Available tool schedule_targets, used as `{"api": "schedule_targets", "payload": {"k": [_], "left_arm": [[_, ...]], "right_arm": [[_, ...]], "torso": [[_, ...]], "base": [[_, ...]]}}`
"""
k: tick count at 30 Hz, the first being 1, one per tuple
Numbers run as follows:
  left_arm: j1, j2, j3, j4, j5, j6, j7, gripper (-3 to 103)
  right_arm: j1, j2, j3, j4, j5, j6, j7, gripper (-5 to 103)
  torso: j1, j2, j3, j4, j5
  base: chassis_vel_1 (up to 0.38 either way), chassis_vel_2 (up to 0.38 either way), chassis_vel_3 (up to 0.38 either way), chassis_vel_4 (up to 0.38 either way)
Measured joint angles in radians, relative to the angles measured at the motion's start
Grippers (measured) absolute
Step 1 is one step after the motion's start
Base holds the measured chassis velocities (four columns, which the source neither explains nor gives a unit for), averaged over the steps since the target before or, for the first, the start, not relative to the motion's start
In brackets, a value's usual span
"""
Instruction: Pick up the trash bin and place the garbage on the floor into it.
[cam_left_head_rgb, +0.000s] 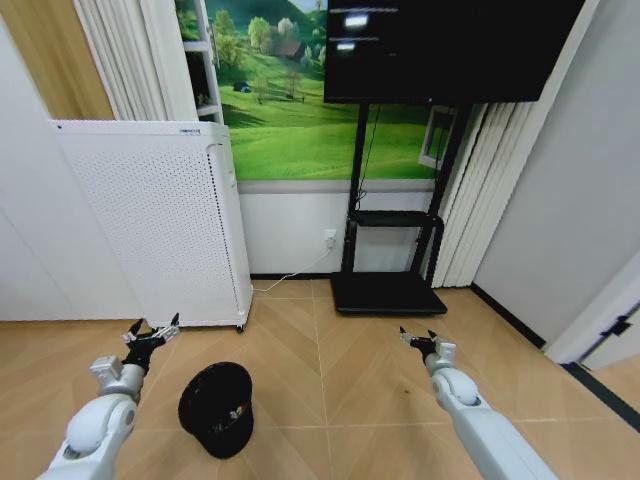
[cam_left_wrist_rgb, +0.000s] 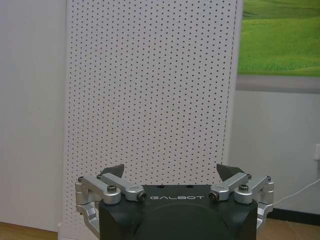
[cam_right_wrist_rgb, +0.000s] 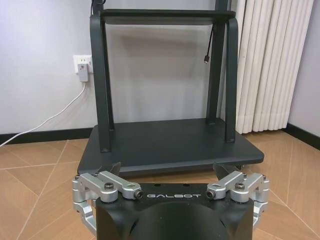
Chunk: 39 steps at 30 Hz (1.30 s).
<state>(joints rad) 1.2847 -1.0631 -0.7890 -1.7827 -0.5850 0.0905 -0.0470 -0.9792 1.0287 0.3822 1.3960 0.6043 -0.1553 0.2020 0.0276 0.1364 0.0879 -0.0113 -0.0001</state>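
- Trash bin (cam_left_head_rgb: 217, 408): small, black and round, on the floor (cam_left_head_rgb: 340, 380) near the bottom edge of the head view, between the two arms but much nearer the left one. Its opening appears tilted toward the camera; whether it stands upright or lies tipped cannot be told.
- Inside the bin's mouth a small reddish-and-white speck shows; what it is cannot be made out.
- Left pincer (cam_left_head_rgb: 153, 333): held above the floor, just up and to the left of the bin and apart from it. Fingers spread wide, nothing between them. In the left wrist view the left pincer (cam_left_wrist_rgb: 172, 172) faces the white perforated appliance (cam_left_wrist_rgb: 150, 100).
- Right pincer (cam_left_head_rgb: 420, 338): held above the floor, well apart from the bin on its right. Fingers spread wide, holding nothing. In the right wrist view the right pincer (cam_right_wrist_rgb: 167, 169) points at the black TV stand base (cam_right_wrist_rgb: 170, 145).
- Background: the appliance (cam_left_head_rgb: 160, 220) stands against the wall at the floor's far edge behind the left pincer; a white cable (cam_left_head_rgb: 290, 278) runs from it to a wall socket (cam_left_head_rgb: 330, 238).
- Cut off: both arms leave the head view at its bottom edge; the screen above the stand is cropped at the top.
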Motion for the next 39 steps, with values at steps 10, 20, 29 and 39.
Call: {"api": "schedule_targets", "payload": {"k": [10, 20, 29, 39], "left_arm": [[-0.078, -0.003, 0.032, 0.092, -0.012, 0.004, 0.001, 100], [-0.075, -0.004, 0.032, 0.09, -0.01, 0.005, 0.002, 100], [-0.074, -0.004, 0.032, 0.089, -0.01, 0.006, 0.002, 100], [-0.073, -0.004, 0.032, 0.088, -0.009, 0.006, 0.002, 100]], "right_arm": [[0.0, 0.0, 0.0, 0.0, 0.0, 0.0, 0.0, 100], [0.0, 0.0, 0.0, 0.0, 0.0, 0.0, 0.0, 100], [0.0, 0.0, 0.0, 0.0, 0.0, 0.0, 0.0, 100], [0.0, 0.0, 0.0, 0.0, 0.0, 0.0, 0.0, 100]], "torso": [[0.0, 0.0, 0.0, 0.0, 0.0001], [0.0, 0.0, 0.0, 0.0, 0.0001], [0.005, 0.025, 0.019, 0.0001, 0.0001], [0.015, 0.067, 0.052, 0.0, 0.0001]], "base": [[0.0, 0.0, 0.0, 0.0], [0.0, 0.0, 0.0, 0.0], [0.0, 0.0, 0.0, 0.0], [0.0, 0.0, 0.0, 0.0]]}}
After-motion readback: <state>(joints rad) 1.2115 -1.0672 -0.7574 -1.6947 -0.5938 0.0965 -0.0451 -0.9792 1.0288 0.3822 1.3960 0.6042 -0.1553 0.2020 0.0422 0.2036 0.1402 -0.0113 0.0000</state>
